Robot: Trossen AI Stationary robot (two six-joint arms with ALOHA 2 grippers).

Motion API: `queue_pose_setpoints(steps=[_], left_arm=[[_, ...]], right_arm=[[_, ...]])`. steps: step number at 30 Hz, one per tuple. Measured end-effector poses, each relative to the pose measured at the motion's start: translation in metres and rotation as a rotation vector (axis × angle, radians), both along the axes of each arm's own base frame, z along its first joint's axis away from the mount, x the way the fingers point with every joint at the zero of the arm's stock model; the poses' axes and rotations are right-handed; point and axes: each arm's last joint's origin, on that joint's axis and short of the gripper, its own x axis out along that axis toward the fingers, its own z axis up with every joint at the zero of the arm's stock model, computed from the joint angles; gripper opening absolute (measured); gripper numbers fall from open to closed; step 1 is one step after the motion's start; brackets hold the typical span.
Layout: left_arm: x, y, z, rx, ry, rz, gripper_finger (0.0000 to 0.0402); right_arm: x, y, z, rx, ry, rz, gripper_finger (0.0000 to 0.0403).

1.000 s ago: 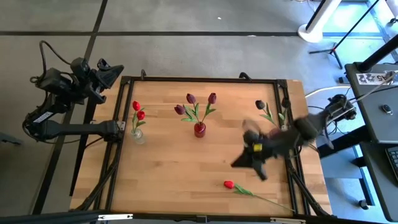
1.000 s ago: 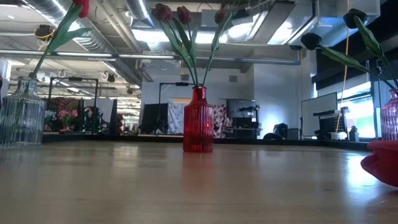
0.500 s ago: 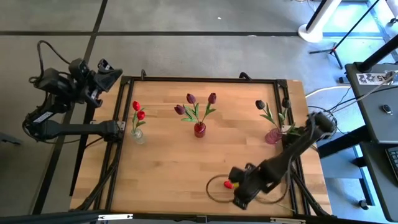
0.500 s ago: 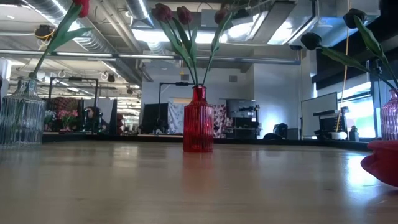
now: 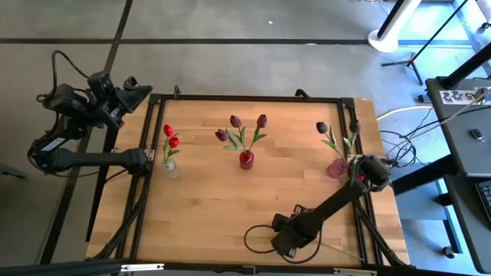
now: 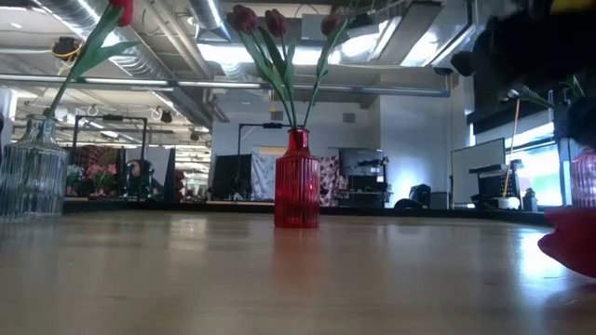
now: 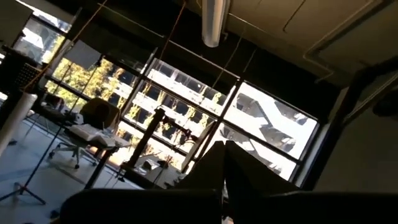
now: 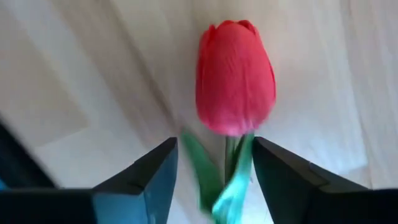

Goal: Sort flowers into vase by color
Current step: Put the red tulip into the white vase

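Off the tabletop's [image 5: 207, 207] far-left corner waits the closed left end effector [image 5: 136, 90]. Near the front edge, the open right end effector [image 8: 214, 165] straddles the lying bright red artificial tulip [image 8: 235, 78]; closing on its stem likely comes next.

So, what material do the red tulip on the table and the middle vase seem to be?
The red tulip looks artificial, probably fabric or soft plastic: matte, evenly coloured petals. The middle vase seems red glass or clear plastic: ribbed, glossy, slightly translucent. Neither material is certain.
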Motion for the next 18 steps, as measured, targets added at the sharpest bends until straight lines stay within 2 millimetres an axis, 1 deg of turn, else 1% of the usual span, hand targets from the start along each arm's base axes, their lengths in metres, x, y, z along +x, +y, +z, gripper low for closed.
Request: queue_pose_setpoints(steps=[3,6,9,11,12,13,14,15,16,18], left_arm=[[0.000,-0.002,0.001,0.014,-0.011,-0.049,0.0006],[0.000,-0.002,0.003,0.021,-0.026,-0.075,0.0005],[0.001,-0.005,0.004,0.053,-0.029,-0.148,0.0002],[0.002,-0.007,0.006,0.085,-0.045,-0.167,0.0002],[0.002,-0.008,0.008,0.102,-0.060,-0.171,0.0002],[0.001,-0.008,0.010,0.122,-0.081,-0.175,0.0001],[0.000,-0.009,0.012,0.142,-0.105,-0.179,0.0001],[0.000,-0.010,0.013,0.156,-0.111,-0.187,0.0001],[0.000,-0.011,0.013,0.163,-0.110,-0.198,0.0001],[0.002,-0.011,0.011,0.179,-0.085,-0.194,0.0001]], right_arm=[[0.003,0.002,-0.011,-0.004,0.016,0.006,0.0189],[0.005,0.001,-0.016,-0.011,0.022,0.014,0.0155],[0.006,-0.001,-0.016,-0.059,-0.015,0.016,0.0096],[0.008,-0.003,-0.013,-0.091,-0.052,0.007,0.0040],[0.010,-0.006,-0.010,-0.088,-0.058,-0.003,0.0022],[0.013,-0.010,-0.006,-0.104,-0.082,-0.018,0.0015],[0.018,-0.014,0.001,-0.119,-0.114,-0.034,0.0016],[0.022,-0.018,0.014,-0.118,-0.140,-0.048,0.0020],[0.026,-0.023,0.031,-0.120,-0.179,-0.053,0.0021],[0.034,-0.030,0.071,-0.092,-0.286,-0.040,0.0016]])
